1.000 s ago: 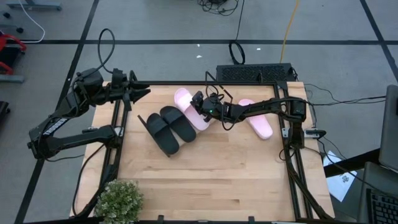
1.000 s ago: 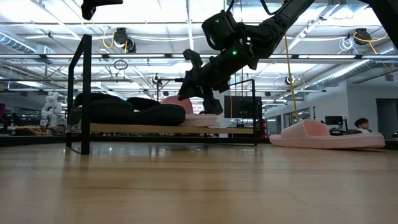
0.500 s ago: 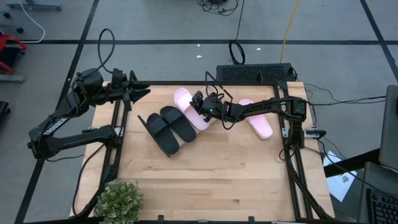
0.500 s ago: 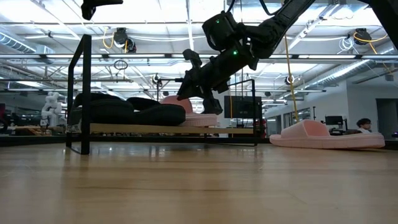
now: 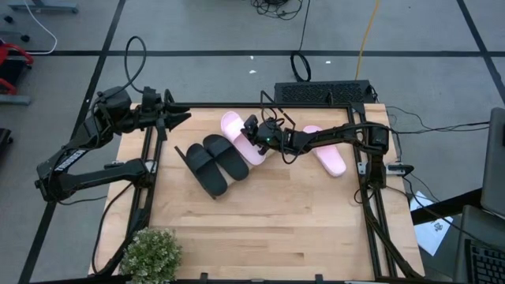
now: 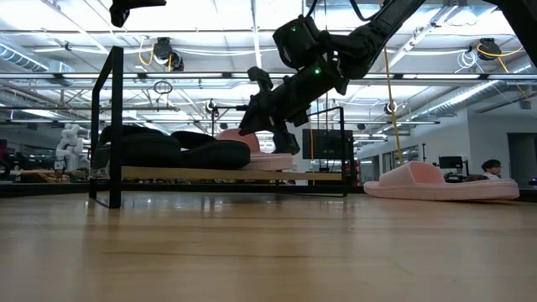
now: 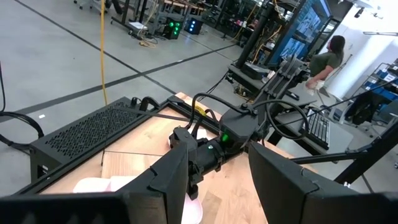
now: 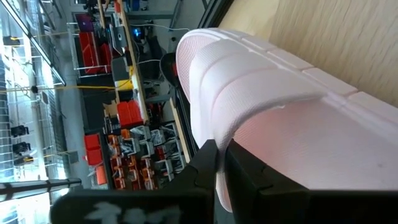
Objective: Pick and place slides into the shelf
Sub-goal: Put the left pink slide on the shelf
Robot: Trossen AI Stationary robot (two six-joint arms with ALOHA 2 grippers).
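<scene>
The shelf (image 6: pixel 226 174) is a light board in a black wire frame (image 6: pixel 109 126), standing at the table's far middle. The black pair (image 5: pixel 213 162) (image 6: pixel 176 149) lies on it. One pink slide (image 5: pixel 239 136) (image 6: pixel 270 159) rests by its sole on the board beside the black pair. The other pink slide (image 5: pixel 325 150) (image 6: pixel 440 183) lies on the tabletop to the right. My right gripper (image 5: pixel 254 136) (image 6: pixel 256 126) is shut on the first pink slide. My left gripper (image 5: pixel 177 118) (image 7: pixel 217 186) hovers open over the table's far left corner. My right gripper pinches the pink slide's wide strap at its edge (image 8: pixel 219 165) between its two fingers (image 8: pixel 202 168). It comes slanting down from the table's right side. The slide's sole (image 6: pixel 273 161) lies on the shelf board.
A potted plant (image 5: pixel 150 252) stands at the near left corner. A black grille box (image 5: pixel 323 92) sits beyond the far edge. Black frame rails (image 5: pixel 369 197) run along both sides. Bare tabletop (image 5: pixel 268 229) fills the near half. A person (image 7: pixel 326 56) is in the room beyond.
</scene>
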